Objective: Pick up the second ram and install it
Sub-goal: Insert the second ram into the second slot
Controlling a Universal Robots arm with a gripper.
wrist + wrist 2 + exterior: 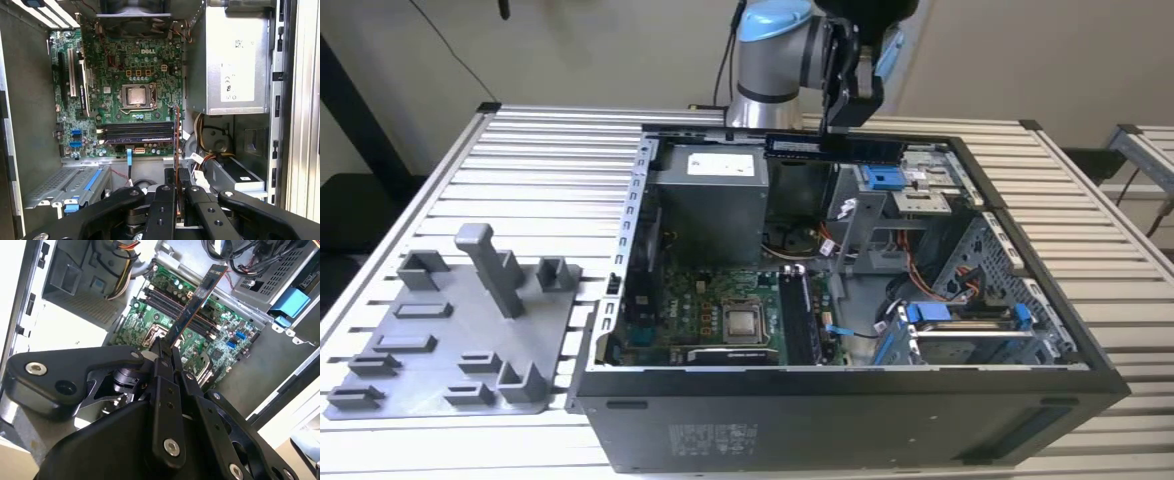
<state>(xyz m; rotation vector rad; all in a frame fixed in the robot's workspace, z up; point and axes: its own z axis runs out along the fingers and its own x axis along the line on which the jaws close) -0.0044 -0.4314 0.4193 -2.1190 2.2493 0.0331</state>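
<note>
Dark and thin, the ram point(834, 147) is a long flat stick, seen in the exterior view as a level strip with a paler patch toward one end. It hangs in the air above the far part of the open case point(854, 420), near the grey power supply point(707, 195), and touches nothing inside. The hand point(841, 128) comes down from the arm point(781, 50) directly above it and pinches the ram from above, its fingers pressed against the two flat faces. In the second wrist view the ram point(196, 302) projects from between the fingertips of the hand point(167, 346) as a dark strip with a brownish edge and a lighter far end. There it lies slanted over the green board point(225, 320) and its long black slots point(162, 299). In the first wrist view the ram point(176, 145) is edge-on, a narrow brown line running out from the hand point(177, 190) and crossing one end of the slots point(137, 132). It is not seated in any of them. The board lies flat on the case floor, with a square metal socket point(136, 95) near its middle. On the table point(547, 150), to the exterior view's left of the case, lies a grey plastic tray point(454, 340) with upright posts.
</note>
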